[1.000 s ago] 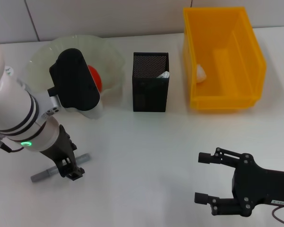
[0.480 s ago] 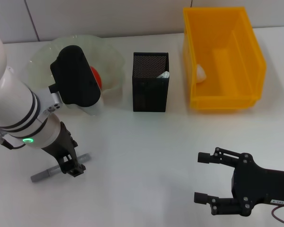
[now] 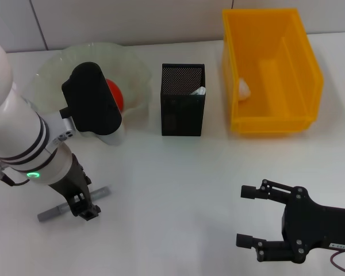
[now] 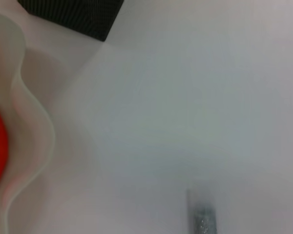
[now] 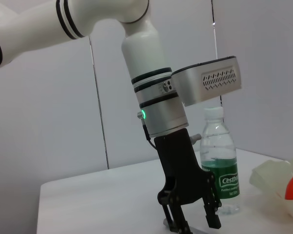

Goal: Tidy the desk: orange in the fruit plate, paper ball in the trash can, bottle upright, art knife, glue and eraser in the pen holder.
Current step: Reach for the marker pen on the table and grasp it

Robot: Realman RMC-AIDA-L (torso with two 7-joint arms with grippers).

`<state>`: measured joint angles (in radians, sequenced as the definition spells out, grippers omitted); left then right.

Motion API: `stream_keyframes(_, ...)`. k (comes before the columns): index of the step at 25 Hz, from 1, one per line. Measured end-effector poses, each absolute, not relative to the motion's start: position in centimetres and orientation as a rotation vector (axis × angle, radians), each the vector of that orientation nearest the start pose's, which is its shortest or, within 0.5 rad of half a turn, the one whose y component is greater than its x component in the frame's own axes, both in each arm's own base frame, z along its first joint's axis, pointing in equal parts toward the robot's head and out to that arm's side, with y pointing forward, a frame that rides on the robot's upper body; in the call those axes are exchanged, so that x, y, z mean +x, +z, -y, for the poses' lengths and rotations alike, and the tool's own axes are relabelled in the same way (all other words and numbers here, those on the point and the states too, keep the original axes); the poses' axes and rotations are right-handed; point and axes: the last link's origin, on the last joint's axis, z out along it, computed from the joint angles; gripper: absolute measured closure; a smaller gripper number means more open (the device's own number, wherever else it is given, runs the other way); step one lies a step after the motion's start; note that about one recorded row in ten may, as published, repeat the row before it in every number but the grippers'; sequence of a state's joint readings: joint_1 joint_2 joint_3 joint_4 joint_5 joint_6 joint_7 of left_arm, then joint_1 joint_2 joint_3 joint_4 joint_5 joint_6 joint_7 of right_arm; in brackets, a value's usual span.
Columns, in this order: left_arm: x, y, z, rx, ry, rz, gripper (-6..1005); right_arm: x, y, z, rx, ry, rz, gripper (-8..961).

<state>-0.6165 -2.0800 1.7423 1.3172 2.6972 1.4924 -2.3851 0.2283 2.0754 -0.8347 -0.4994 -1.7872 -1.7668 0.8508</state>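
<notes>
Start at your left: the left gripper (image 3: 83, 208) is down at the counter (image 3: 178, 178), straddling the art knife (image 3: 53, 211). In the right wrist view its jaws stand part-open with a finger on each side of the bar; they do not look closed on it yet, so treat it as not held. The knife lies flat, its long axis running from near-left up toward the right, and the fingers cross it toward its right end, so most of the bar sticks out to the left of the grip. That is what the coming lift turns on: held off-centre, it will likely droop.

Behind the arm, the orange (image 3: 114, 94) sits in the fruit plate (image 3: 52, 66), and the bottle (image 5: 219, 161) stands upright. Next comes the pen holder (image 3: 183, 107), then the trash can (image 3: 270, 72), white paper inside. Your right gripper (image 3: 250, 215) idles near the front edge, jaws wide apart, empty, and much farther from the knife.
</notes>
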Motion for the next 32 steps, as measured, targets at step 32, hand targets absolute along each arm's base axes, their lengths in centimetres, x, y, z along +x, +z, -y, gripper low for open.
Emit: stream_keyframes(32, -18.15, -5.71, -33.67, -2.741, 0.941, 0.317, 590, 30.71, -2.47, -21.00, -2.699, 0.969, -0.352, 113)
